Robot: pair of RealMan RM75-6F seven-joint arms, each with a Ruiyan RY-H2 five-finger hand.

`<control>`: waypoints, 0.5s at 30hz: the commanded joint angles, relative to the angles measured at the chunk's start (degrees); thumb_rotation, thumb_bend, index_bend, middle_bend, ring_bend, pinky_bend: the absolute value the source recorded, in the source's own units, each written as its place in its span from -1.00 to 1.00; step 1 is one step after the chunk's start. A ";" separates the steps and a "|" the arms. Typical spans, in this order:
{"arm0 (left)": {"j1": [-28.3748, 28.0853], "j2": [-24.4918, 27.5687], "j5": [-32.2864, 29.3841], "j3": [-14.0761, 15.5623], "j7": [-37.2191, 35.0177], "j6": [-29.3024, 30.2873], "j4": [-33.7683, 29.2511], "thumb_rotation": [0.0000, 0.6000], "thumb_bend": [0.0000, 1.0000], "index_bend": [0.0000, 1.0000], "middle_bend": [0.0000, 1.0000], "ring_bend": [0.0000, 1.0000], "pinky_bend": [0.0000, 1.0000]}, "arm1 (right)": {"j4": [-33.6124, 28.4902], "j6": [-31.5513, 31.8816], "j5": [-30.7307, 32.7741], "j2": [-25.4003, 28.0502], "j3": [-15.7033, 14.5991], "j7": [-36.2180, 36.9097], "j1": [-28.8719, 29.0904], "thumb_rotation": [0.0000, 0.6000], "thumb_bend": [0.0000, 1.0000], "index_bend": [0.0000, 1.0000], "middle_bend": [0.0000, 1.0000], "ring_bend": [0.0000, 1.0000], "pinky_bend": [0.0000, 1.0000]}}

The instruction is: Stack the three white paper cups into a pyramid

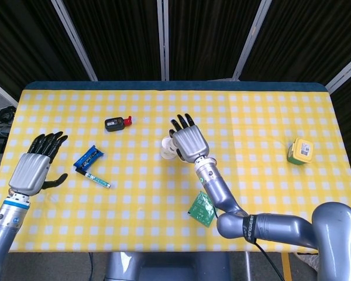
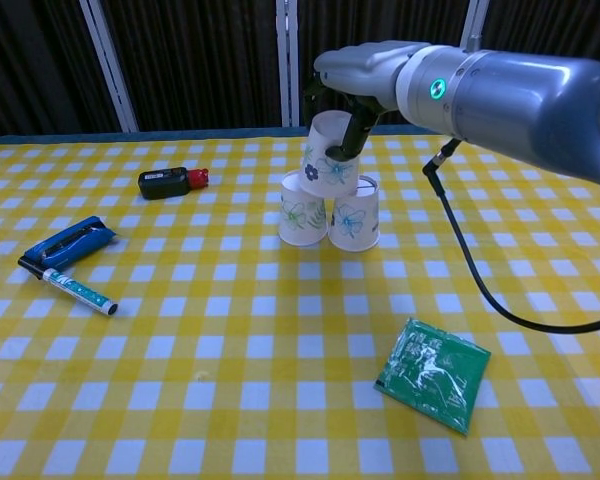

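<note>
Two white paper cups with floral prints stand upside down side by side on the table, the left cup [image 2: 302, 210] and the right cup [image 2: 355, 213]. A third white cup [image 2: 329, 155] sits slightly tilted on top, over the seam between them. My right hand [image 2: 365, 72] grips this top cup from above, fingers around its upper end. In the head view the right hand [image 1: 188, 143] hides most of the cups; only a white cup edge [image 1: 167, 147] shows. My left hand [image 1: 36, 165] hovers open over the table's left side, holding nothing.
A blue case [image 2: 70, 243] and a marker [image 2: 78, 290] lie at the left. A black and red device [image 2: 170, 181] lies behind them. A green packet [image 2: 433, 372] lies at the front right. A yellow-green box [image 1: 300, 151] sits far right.
</note>
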 commanded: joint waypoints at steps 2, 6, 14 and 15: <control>0.00 -0.02 -0.26 -0.08 0.03 0.03 0.09 1.00 -0.45 -1.00 -1.00 -1.00 -1.00 | 1.22 -0.01 -0.17 -0.64 -0.42 0.70 0.28 1.00 -0.38 -0.01 -0.73 -1.00 -1.00; -0.11 0.05 -0.56 -0.15 -0.43 -0.28 0.27 1.00 -0.45 -1.00 -1.00 -1.00 -1.00 | 3.07 -0.01 -0.72 -1.36 -0.81 1.51 0.56 1.00 -0.44 -0.08 -0.76 -1.00 -1.00; -0.47 0.05 -1.01 -0.05 -0.16 -1.01 0.35 1.00 -0.45 -1.00 -1.00 -1.00 -1.00 | 2.77 1.09 -1.77 -1.14 -1.21 1.89 0.79 1.00 -0.60 -0.51 -0.93 -1.00 -1.00; -0.48 0.05 -1.07 -0.03 -0.07 -1.04 0.35 1.00 -0.45 -1.00 -1.00 -1.00 -1.00 | 2.53 1.32 -1.67 -1.01 -1.31 1.58 0.81 1.00 -0.61 -0.53 -0.94 -1.00 -1.00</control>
